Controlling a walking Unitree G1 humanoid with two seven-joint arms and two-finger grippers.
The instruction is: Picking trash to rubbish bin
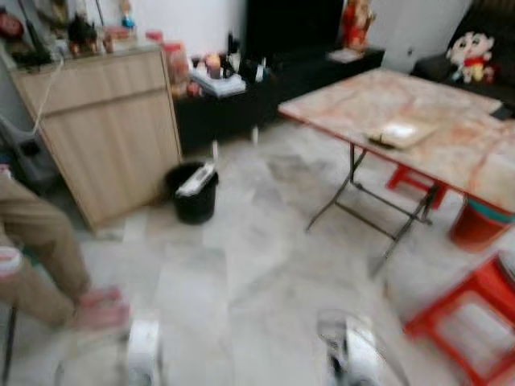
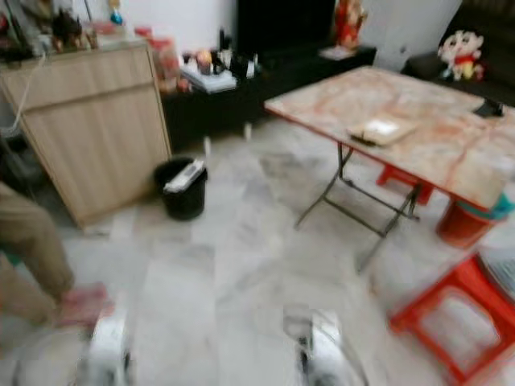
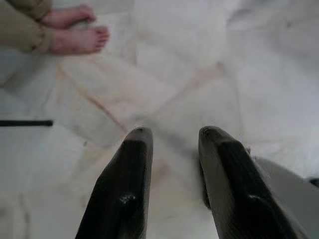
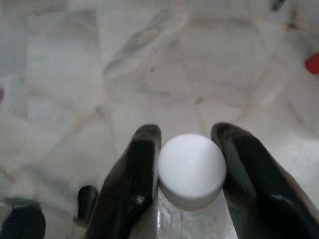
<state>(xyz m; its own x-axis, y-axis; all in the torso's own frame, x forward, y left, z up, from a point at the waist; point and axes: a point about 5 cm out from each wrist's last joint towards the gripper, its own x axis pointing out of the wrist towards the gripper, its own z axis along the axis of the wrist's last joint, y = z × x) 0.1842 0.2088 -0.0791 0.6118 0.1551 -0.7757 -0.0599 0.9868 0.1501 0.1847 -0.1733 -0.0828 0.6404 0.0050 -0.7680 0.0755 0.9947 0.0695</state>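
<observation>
Item 1: clear plastic bottle (image 4: 191,191), white cap, clamped at the neck between the right gripper (image 4: 192,174) fingers, carried as trash. Black rubbish bin (image 1: 195,192) is stood beside the wooden cabinet (image 1: 105,129), well ahead. Left gripper (image 3: 172,149): fingers apart, nothing held

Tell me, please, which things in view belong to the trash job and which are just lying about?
Job:
- clear bottle with white cap, held in the right gripper
- black bin beside the wooden cabinet, something pale already in it

Lying about:
- folding table
- red stools
- plush doll
- person's feet
</observation>
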